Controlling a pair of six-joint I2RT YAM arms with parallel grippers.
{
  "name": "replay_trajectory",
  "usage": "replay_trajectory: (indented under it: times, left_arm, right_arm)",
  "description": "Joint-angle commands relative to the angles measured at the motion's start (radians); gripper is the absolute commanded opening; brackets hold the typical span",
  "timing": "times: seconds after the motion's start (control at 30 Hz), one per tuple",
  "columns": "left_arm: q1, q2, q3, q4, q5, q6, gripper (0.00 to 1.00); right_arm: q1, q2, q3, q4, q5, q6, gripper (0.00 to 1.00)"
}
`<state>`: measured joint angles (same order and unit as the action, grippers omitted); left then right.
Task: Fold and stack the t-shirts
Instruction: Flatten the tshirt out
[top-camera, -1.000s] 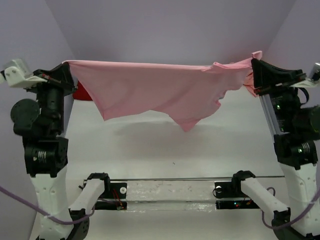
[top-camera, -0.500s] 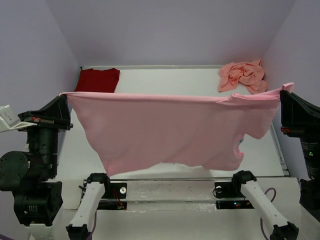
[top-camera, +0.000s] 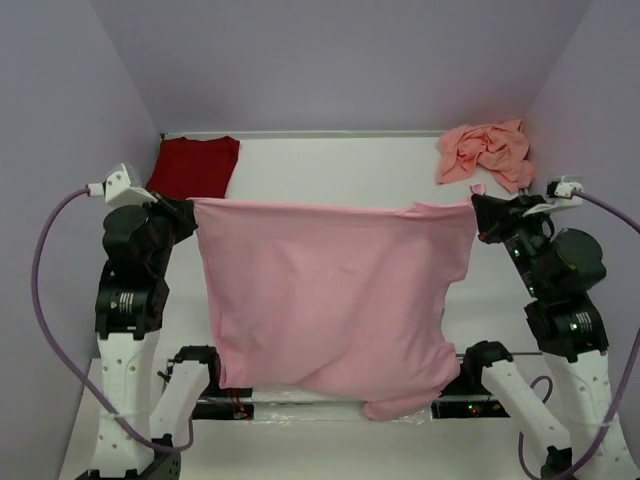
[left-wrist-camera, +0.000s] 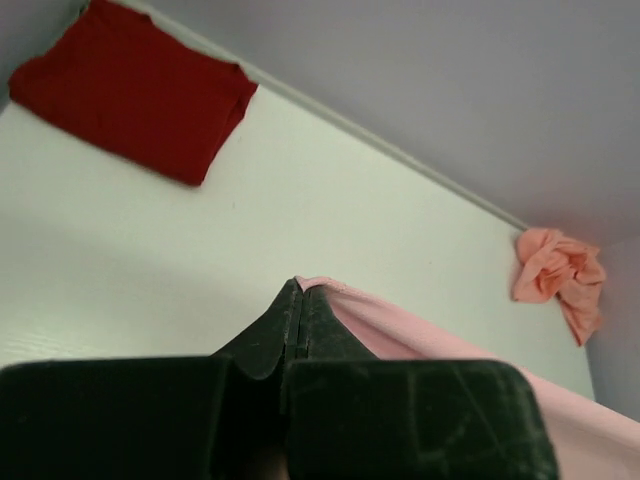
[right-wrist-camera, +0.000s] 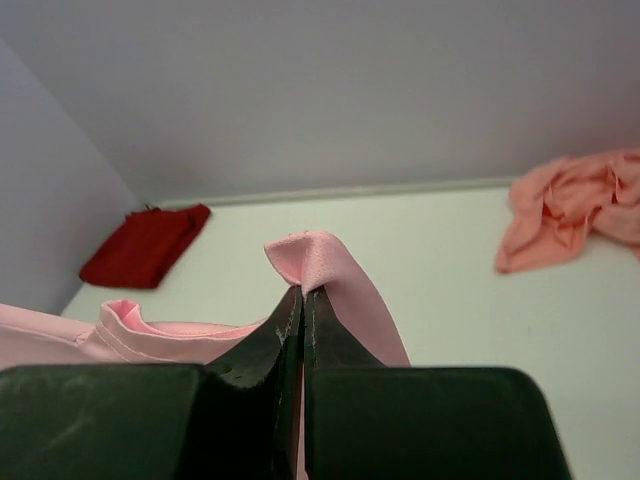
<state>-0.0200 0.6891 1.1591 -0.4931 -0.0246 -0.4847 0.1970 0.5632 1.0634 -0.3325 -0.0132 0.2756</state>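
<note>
Both my jaws clamp the pink tee (top-camera: 330, 300), one top corner each, stretched between them over the table (top-camera: 330, 165). The red tee (top-camera: 195, 165) lies folded far left, the salmon tee (top-camera: 487, 152) crumpled far right.

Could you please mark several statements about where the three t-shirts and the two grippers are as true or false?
1. The left gripper and right gripper each pinch an upper corner of the light pink t-shirt. True.
2. The light pink t-shirt is folded. False: it hangs open between the grippers.
3. The dark red t-shirt lies flat at the far left corner. True.
4. The salmon-pink t-shirt lies bunched at the far right corner. True.
5. Those two are stacked. False: they lie apart.
</note>
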Motion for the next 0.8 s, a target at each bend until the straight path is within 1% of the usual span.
replay_trajectory:
  times: [0.0, 0.03, 0.17, 0.37, 0.4, 0.57, 0.63, 0.67, 0.77]
  left_arm:
    - [0.003, 0.027, -0.108, 0.039, 0.008, -0.014, 0.00]
    - [0.003, 0.026, -0.131, 0.045, 0.009, -0.017, 0.00]
    - [0.003, 0.027, -0.223, 0.094, 0.012, -0.025, 0.00]
    - [0.003, 0.142, -0.263, 0.148, 0.020, 0.004, 0.00]
    - [0.003, 0.153, -0.265, 0.162, 0.047, 0.011, 0.00]
    - [0.003, 0.237, -0.263, 0.269, 0.040, 0.043, 0.00]
    - [0.003, 0.294, -0.260, 0.300, 0.040, 0.055, 0.00]
    - [0.003, 0.338, -0.260, 0.338, 0.049, 0.066, 0.00]
    - [0.003, 0.409, -0.242, 0.384, 0.057, 0.066, 0.00]
  right_arm:
    - [-0.005, -0.009, -0.089, 0.023, 0.068, 0.017, 0.00]
    - [-0.005, -0.011, -0.138, 0.021, 0.071, 0.017, 0.00]
    - [-0.005, 0.012, -0.227, 0.027, 0.110, 0.016, 0.00]
    - [-0.005, 0.161, -0.293, 0.113, 0.124, 0.002, 0.00]
    - [-0.005, 0.209, -0.299, 0.130, 0.122, 0.002, 0.00]
    - [-0.005, 0.352, -0.322, 0.269, 0.078, 0.010, 0.00]
    - [-0.005, 0.424, -0.310, 0.317, 0.071, 0.005, 0.00]
    - [-0.005, 0.450, -0.306, 0.323, 0.061, -0.002, 0.00]
    - [-0.005, 0.510, -0.281, 0.406, 0.052, -0.015, 0.00]
